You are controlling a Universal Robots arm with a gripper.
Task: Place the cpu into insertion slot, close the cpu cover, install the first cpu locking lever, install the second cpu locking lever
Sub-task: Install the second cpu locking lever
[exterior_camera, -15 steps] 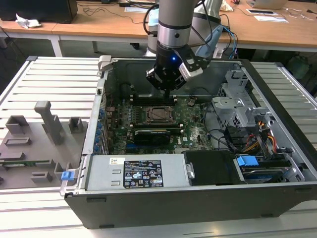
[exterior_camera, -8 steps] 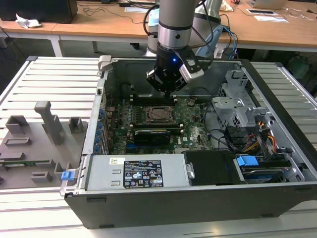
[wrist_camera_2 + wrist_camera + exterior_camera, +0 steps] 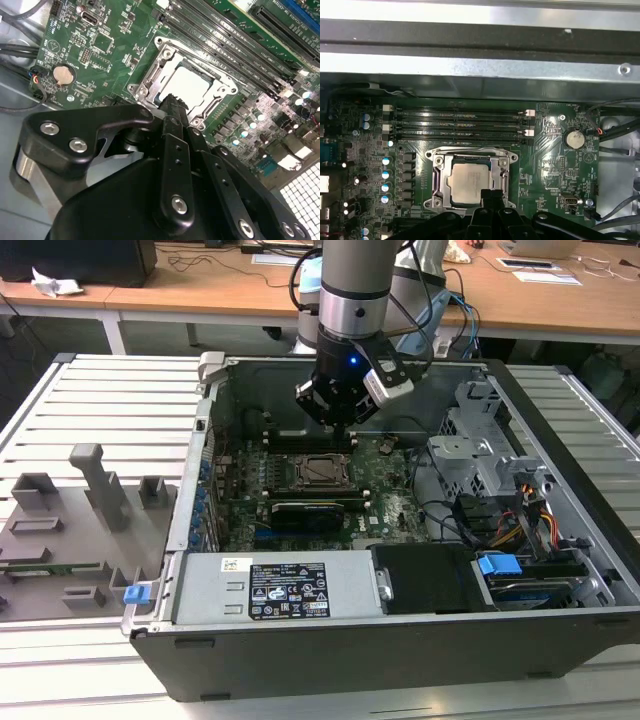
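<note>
Exterior view high, wide; both wrist views close, sharing cpu, perhaps angled.

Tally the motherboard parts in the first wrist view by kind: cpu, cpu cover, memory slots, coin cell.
cpu: 1
cpu cover: 1
memory slots: 4
coin cell battery: 1
Total: 7
</note>
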